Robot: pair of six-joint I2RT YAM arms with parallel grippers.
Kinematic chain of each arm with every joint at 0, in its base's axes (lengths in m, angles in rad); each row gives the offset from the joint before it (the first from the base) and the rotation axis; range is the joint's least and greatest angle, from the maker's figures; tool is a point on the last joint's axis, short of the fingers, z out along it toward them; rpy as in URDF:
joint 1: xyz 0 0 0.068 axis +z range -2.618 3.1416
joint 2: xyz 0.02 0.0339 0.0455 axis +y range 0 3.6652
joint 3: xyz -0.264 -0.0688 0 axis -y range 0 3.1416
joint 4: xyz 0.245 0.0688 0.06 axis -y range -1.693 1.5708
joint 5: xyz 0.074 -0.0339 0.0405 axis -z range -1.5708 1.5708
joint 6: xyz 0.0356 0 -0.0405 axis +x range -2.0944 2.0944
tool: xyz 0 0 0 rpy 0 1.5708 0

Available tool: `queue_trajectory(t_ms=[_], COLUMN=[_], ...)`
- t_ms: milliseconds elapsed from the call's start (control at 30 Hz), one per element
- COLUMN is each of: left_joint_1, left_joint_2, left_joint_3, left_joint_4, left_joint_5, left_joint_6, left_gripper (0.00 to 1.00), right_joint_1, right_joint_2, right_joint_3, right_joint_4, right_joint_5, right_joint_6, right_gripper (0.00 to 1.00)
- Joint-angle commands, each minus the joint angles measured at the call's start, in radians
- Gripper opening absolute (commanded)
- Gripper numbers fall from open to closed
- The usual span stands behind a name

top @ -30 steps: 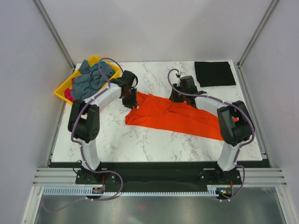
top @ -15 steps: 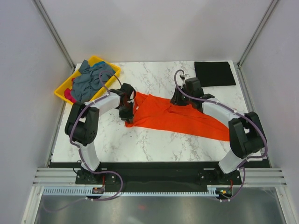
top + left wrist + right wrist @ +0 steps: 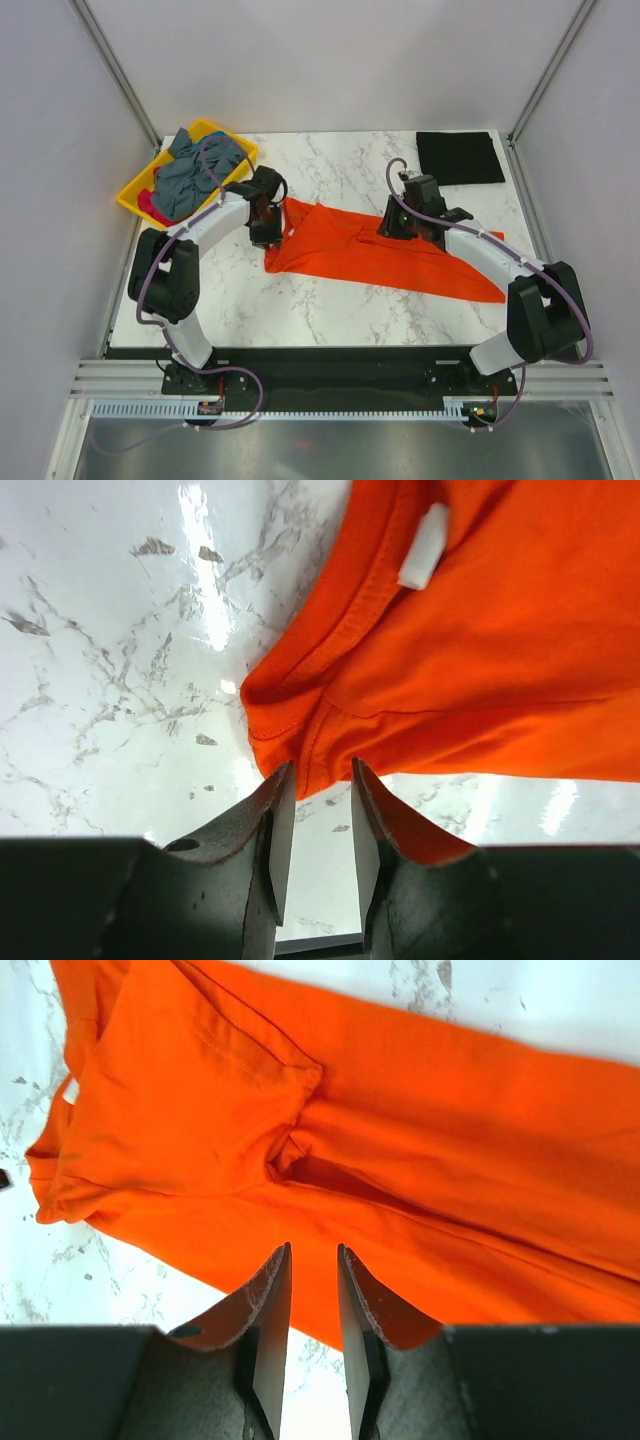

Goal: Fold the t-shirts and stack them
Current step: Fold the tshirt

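We judged the task to be in its early part: one black t-shirt (image 3: 459, 157) lay folded flat in the upper right of the top view, the only piece that looked finished. The orange t-shirt (image 3: 370, 255) lay stretched in a long band across the middle of the frame, creased and not yet folded. The left gripper (image 3: 318, 780) had its jaws nearly together just above the shirt's hem near the collar, holding nothing. The right gripper (image 3: 312, 1260) held its jaws just as narrow, with nothing in the gap, hanging above the shirt at mid-body. The grey-blue shirts (image 3: 190, 175) and a bit of pink cloth (image 3: 148, 203) were heaped in the yellow tray (image 3: 226, 131) at the upper left, so by our reckoning they were left to do, along with the stacking. The surface (image 3: 340, 310) was white marble-patterned and glossy, catching the light in the left wrist view. Plain pale walls (image 3: 330, 60) closed it in, with slanted metal posts (image 3: 115, 70) at the corners.
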State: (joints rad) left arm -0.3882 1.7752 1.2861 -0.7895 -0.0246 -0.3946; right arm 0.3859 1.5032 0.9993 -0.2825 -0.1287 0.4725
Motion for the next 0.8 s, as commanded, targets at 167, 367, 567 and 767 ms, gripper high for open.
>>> queue_trajectory(t_ms=[167,367,567,767], left_joint_1=[-0.018,-0.017,-0.015,-0.017], left_joint_2=[-0.063,0.048,0.119,0.135], left_joint_3=[0.058,0.044,0.027,-0.010], left_joint_4=[0.056,0.104,0.121,0.118], left_joint_5=[0.165,0.164,0.092,-0.017], left_joint_6=[-0.027,-0.049,-0.075,-0.063], left_gripper=[0.30,0.08,0.02,0.02], right_joint_1=[-0.022,-0.148,-0.295,-0.380], right_joint_2=[-0.032,-0.012,0.017,0.045], right_joint_3=[-0.010,-0.024,-0.057,-0.135], right_joint_4=[-0.139,-0.214,-0.239,-0.253], right_joint_5=[0.123,0.121,0.158,0.219], right_joint_6=[0.046,0.035,0.021,0.054], right_gripper=[0.26,0.17,0.10,0.06])
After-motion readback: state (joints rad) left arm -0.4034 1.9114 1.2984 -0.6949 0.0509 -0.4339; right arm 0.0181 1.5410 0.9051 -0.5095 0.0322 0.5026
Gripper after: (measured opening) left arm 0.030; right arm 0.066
